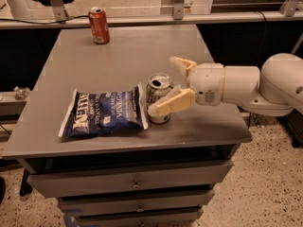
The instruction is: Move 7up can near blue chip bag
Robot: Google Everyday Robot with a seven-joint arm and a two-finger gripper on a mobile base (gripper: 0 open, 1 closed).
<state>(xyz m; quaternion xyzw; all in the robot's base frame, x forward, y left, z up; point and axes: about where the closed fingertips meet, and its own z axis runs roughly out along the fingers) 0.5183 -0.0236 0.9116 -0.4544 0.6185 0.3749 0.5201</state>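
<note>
The 7up can, green and white with a silver top, stands upright on the grey table, right beside the right end of the blue chip bag. The bag lies flat near the table's front edge. My gripper reaches in from the right with its fingers spread wide. One finger is behind and to the right of the can. The other finger passes in front of the can's lower part. The can is not clamped.
A red-orange can stands at the table's far left. The table's front edge runs just below the bag and the can. Drawers sit under the table. My white arm overhangs the table's right side.
</note>
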